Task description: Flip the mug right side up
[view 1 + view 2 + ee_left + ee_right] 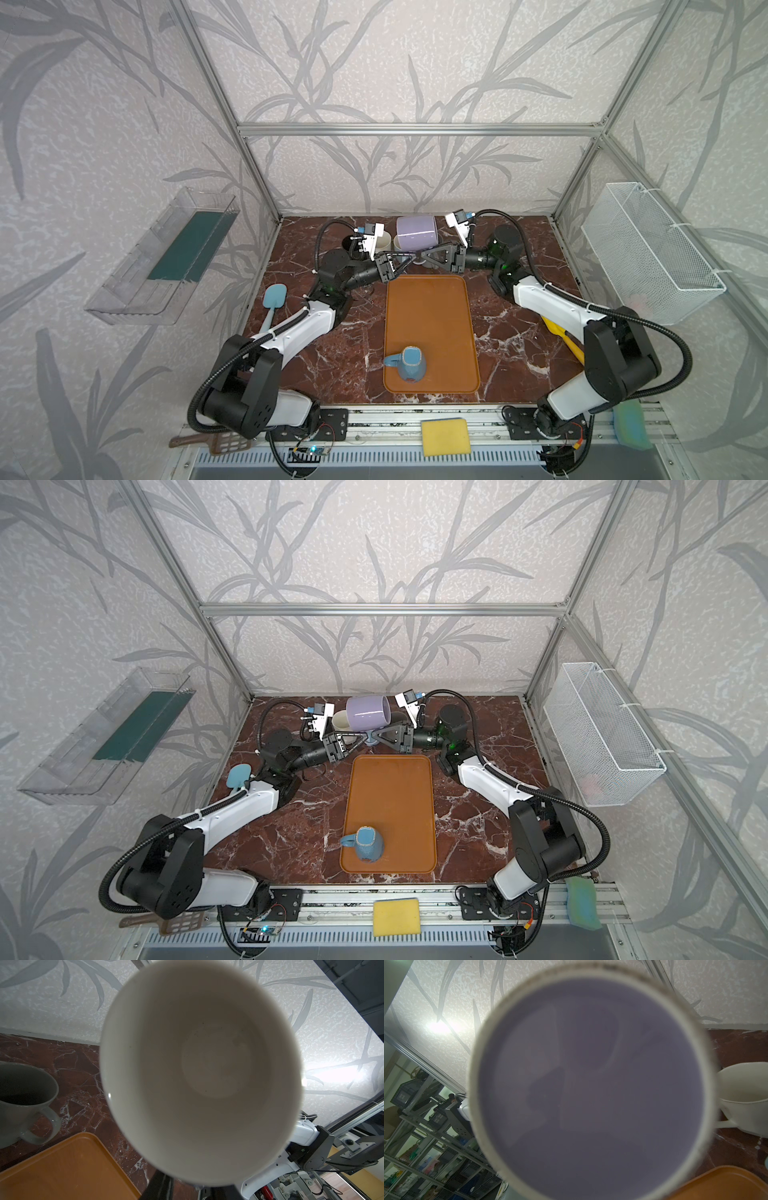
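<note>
In both top views the left arm and right arm reach toward 12 o'clock of the tabletop, with their wrists turned inward so the claws point at each other. The lilac mug hangs in the air there on its side, mouth toward 9 o'clock, base toward 3 o'clock, handle down. The right claw is pinched almost closed on the handle. The left claw tapers to the same handle, but whether it grips I cannot tell.

A tray runs from the centre to 6 o'clock and carries a blue mug at its 7 o'clock corner. A cream mug and a grey mug stand at 11 o'clock. A clear bin on the 9 o'clock wall holds a flat dark green piece. What is in the wire basket at 3 o'clock is unclear.

The left wrist view looks straight into the mug's white, empty inside. A dark finger shows at its rim. The grey mug stands upright beside the tray.

The right wrist view is filled by the mug's lilac base. The cream mug stands upright nearby. No claw shows here.
</note>
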